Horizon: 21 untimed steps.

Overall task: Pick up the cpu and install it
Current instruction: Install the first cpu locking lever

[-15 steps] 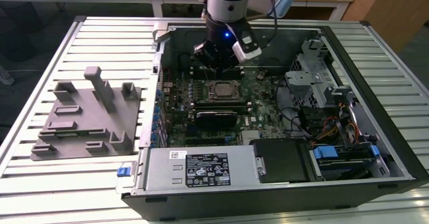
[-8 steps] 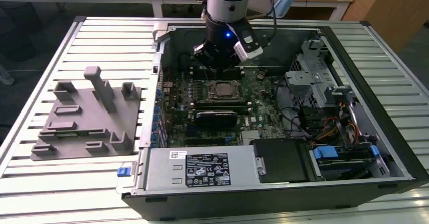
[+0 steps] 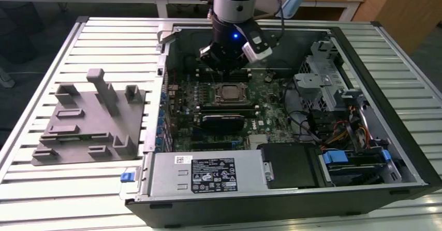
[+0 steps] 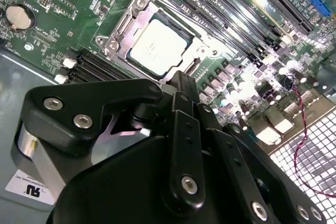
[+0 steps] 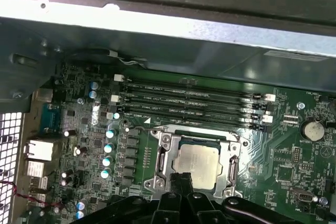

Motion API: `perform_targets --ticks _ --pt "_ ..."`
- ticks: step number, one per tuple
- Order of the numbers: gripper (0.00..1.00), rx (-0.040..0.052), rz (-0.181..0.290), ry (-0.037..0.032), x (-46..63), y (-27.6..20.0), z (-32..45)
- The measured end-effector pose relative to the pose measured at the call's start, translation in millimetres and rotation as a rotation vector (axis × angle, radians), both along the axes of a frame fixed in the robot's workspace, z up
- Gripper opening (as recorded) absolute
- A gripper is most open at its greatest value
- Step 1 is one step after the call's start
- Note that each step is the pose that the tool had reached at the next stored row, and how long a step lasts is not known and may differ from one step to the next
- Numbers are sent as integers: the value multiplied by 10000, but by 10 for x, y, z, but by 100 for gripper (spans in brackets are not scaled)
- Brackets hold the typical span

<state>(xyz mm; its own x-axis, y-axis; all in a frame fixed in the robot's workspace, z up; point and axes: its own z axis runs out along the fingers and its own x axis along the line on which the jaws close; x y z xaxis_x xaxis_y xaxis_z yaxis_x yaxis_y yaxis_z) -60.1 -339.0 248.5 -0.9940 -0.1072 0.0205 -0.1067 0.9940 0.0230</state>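
The cpu (image 3: 229, 92) lies flat in the motherboard socket (image 5: 164, 156), at six o'clock from the gripper (image 3: 222, 71) in the exterior view, whose fingers are pressed together on nothing; a skewed downward push could, I judge, tilt the chip and bend the socket's pins.

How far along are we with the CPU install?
Done: the cpu lies in the motherboard socket. In hand: nothing; the gripper hangs shut and empty close above the socket. Left: I cannot tell whether the chip is fully seated or latched.
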Motion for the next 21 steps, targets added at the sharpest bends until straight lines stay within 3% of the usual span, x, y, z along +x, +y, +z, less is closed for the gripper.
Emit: perform_targets --ticks 15,21 --pt "11 2 477 -2 -24 0 -1" --pt "11 -2 479 -85 -114 0 0"
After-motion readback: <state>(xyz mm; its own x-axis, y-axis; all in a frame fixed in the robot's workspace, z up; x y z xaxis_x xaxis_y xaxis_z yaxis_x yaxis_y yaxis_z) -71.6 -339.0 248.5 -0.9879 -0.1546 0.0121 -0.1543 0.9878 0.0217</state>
